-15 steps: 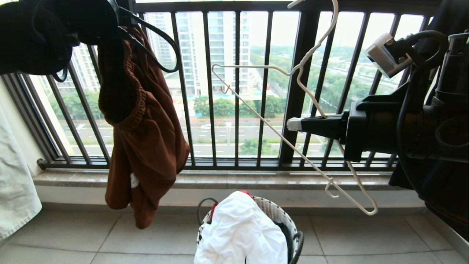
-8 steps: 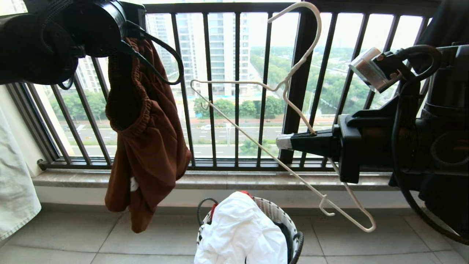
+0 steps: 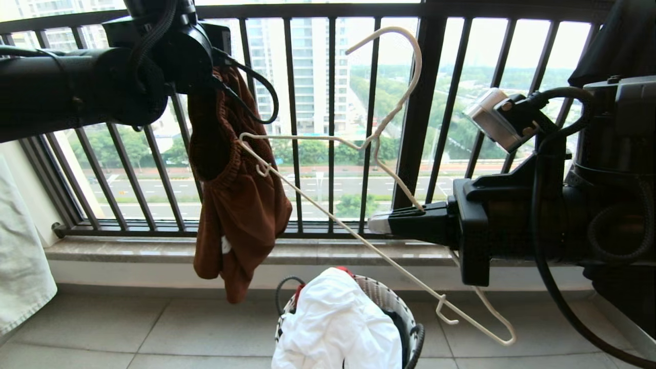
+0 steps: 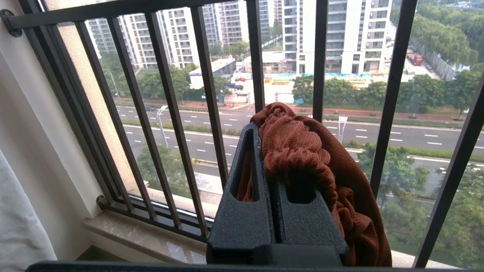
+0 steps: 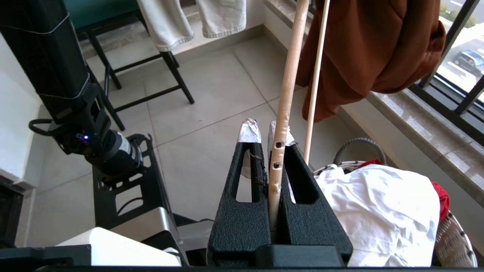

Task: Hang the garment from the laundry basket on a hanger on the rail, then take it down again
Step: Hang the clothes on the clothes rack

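The left gripper [image 4: 278,181], fingers pinching the waistband, hangs the garment [image 3: 241,205] limp and light at ten o'clock of the laundry basket [image 3: 410,318]. The right gripper [image 3: 382,224], fingers clamped on the thin, springy hanger [image 3: 328,215], holds it at the garment's three o'clock; the elastic waistband looks the firmest hold.

Rust-brown shorts [image 3: 241,205] hanging, waistband bunched; cream wire hanger [image 3: 328,215] tilted beside

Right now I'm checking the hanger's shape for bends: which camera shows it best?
The head view: the whole hanger shows, hook to both ends, pinched in the right gripper. The right wrist view shows only wire running through the fingers. The left wrist view shows none of it.
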`<state>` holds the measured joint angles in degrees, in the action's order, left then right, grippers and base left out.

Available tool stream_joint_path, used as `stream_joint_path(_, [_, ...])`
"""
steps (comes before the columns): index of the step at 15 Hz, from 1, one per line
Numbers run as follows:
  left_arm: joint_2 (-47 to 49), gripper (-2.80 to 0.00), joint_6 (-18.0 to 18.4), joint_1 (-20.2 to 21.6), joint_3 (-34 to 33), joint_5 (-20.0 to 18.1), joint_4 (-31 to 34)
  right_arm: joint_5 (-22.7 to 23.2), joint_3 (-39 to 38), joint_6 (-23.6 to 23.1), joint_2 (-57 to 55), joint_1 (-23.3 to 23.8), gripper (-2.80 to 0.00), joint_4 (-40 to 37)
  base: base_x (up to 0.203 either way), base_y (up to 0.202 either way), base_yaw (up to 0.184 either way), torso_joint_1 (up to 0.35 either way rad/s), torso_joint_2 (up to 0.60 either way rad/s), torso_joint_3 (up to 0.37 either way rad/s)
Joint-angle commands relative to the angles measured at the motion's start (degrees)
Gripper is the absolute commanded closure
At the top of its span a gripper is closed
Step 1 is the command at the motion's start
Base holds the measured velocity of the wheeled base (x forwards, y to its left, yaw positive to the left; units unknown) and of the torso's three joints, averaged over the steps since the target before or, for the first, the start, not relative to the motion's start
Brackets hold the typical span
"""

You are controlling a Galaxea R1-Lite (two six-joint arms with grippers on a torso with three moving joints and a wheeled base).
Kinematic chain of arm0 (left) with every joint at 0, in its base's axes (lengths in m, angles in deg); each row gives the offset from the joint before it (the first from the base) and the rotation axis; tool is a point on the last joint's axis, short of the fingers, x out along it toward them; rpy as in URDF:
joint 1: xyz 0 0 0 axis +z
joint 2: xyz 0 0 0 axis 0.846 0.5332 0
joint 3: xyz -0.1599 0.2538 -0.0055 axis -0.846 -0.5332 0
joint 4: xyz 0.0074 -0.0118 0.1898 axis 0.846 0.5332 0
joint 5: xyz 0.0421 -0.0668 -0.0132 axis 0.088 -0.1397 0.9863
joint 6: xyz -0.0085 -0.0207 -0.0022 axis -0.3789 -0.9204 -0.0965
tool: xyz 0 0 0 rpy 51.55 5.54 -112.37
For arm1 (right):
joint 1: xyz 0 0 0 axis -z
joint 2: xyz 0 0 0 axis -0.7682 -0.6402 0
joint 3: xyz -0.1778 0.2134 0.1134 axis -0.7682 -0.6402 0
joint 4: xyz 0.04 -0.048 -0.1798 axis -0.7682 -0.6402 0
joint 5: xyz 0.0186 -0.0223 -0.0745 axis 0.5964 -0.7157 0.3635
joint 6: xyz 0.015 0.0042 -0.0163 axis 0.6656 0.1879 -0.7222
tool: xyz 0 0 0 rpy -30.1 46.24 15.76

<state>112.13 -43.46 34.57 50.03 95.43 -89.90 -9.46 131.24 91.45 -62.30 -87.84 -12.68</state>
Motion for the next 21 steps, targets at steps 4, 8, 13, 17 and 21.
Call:
stream_joint_path(4, [3.17,0.00,-2.37,-0.08,0.21,0.37,-0.23,0.08,-0.96,0.05,0.20,-3.94,0.00,0.08,0.000,0.000,0.000,0.000,0.00,0.000])
stream_joint_path(8, [2.57,0.00,-4.78,-1.37,0.21,1.01,-0.05,-0.25,-1.14,0.68,-1.53,-5.86,0.00,0.49,0.000,0.000,0.000,0.000,0.00,0.000])
stream_joint_path(13, [1.02,0.00,-6.19,-3.51,-2.56,3.34,0.04,-0.98,-0.97,1.07,-2.50,-5.86,0.00,4.39,0.000,0.000,0.000,0.000,0.00,0.000])
stream_joint_path(17, [-2.45,0.00,-6.42,-5.41,-7.86,3.44,0.08,-6.21,-0.52,3.37,-3.75,-5.78,0.00,8.69,0.000,0.000,0.000,0.000,0.00,0.000])
stream_joint_path(21, [-5.89,0.00,-6.76,-7.53,-11.87,3.87,0.94,-9.21,-0.09,3.31,-5.49,-5.41,0.00,9.13,0.000,0.000,0.000,0.000,0.00,0.000])
